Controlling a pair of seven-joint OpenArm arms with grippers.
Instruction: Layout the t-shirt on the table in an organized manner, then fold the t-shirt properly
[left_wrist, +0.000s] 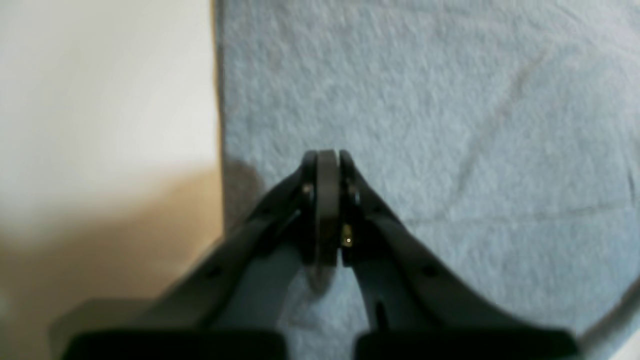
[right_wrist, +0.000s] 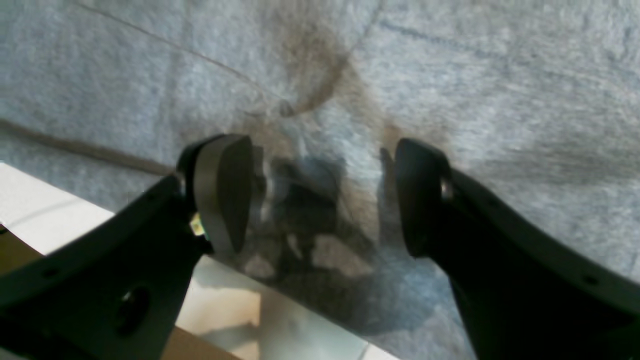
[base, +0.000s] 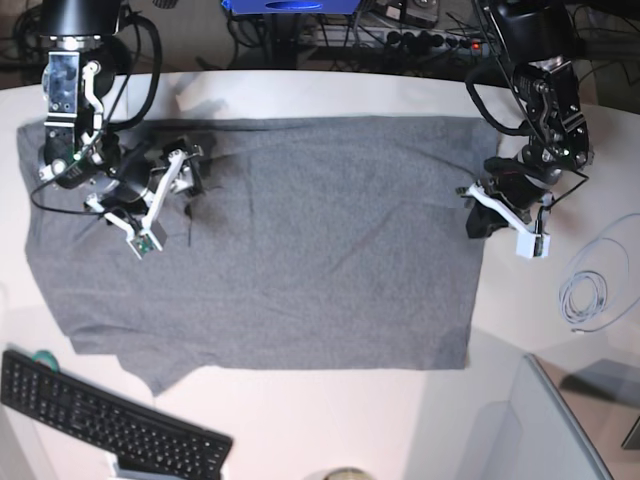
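While the t-shirt (base: 290, 240) lies spread across the bench (base: 330, 420), the left gripper (left_wrist: 327, 160) sits pinched closed at its side edge. The right gripper (right_wrist: 320, 195) gapes over the cloth near the far edge; it should bite before both lift together.

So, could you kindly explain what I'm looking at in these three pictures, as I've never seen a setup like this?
It is a two-armed robot at a white table. The overhead picture shows both arms; the other two come from cameras on each wrist, looking down past the jaws. A grey t-shirt lies spread flat on the table, with a black keyboard at the near edge. The left gripper has its jaws shut at the shirt's edge; whether it pinches cloth is unclear. The right gripper stands open over the shirt.
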